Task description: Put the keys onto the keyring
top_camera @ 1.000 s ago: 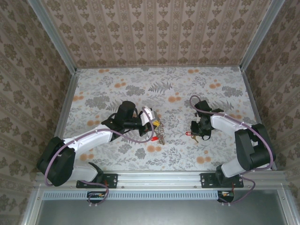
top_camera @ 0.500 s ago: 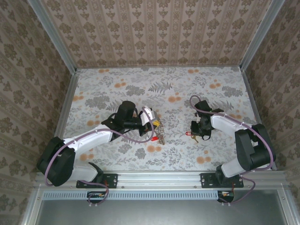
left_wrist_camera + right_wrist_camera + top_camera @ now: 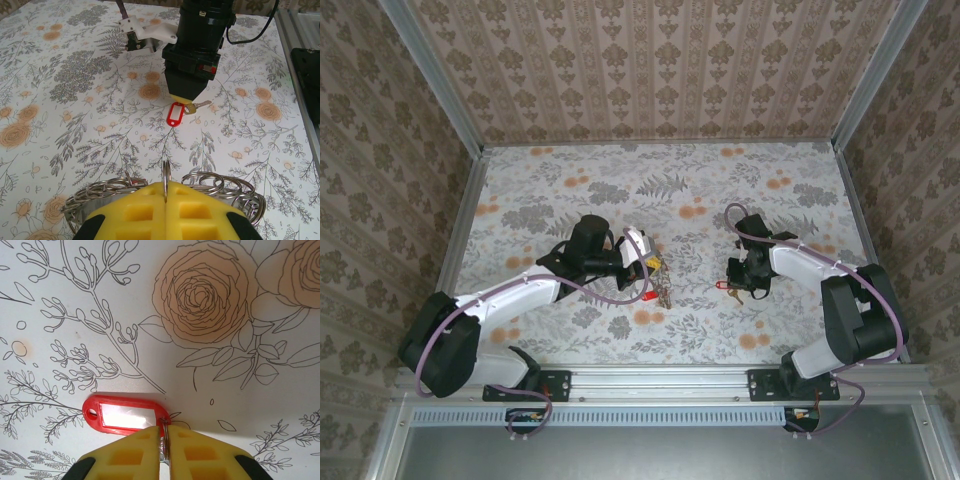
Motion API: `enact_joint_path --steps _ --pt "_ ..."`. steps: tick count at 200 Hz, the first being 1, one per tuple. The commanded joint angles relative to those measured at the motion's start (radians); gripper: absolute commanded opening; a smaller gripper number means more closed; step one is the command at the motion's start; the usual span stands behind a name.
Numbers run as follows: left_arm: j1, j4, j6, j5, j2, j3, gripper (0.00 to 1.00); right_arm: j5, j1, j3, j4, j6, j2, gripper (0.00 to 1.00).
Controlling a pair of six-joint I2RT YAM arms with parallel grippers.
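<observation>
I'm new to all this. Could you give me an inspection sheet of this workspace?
Surface: floral-print table.
Job's things: keyring, a bunch of steel rings; key with a red tag, apart from it.
Clutter: nothing seen.
Grippers: left gripper shut on keyring; right gripper part open around key's ring.
Cables: purple cables run along both arms.
Surroundings: patterned walls; metal rail at the near edge.

The bench wears a pale cloth printed with grey leaves and orange roses. Brown patterned walls enclose three sides, and a metal rail edges the front.
</observation>
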Motion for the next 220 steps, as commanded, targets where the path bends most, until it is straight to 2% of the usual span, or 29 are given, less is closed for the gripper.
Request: enact_joint_path --steps 1,96,151,172,220 --pt "-0.001 0.009 -0.012 0.019 -0.004 0.040 0.00 0.004 -0.004 0.020 -0.008 -0.010 0.014 0.14" --pt "-0.002 0.007 -0.014 0.017 -0.005 0.037 0.00 0.016 -0.006 0.020 -0.010 -0.009 0.000 0.13" --pt "-0.002 0.008 -0.012 0.017 -0.004 0.039 0.00 0.019 -0.002 0.007 0.002 -0.041 -0.034 0.07" --pt "-0.002 0.010 -0.010 0.017 -0.003 0.039 0.00 0.007 0.006 -0.014 0.030 -0.085 -0.097 0.05" --pt "-0.002 0.017 -0.012 0.019 -0.005 0.037 0.00 -0.122 0.049 -0.073 0.168 -0.210 -0.372 0.01"
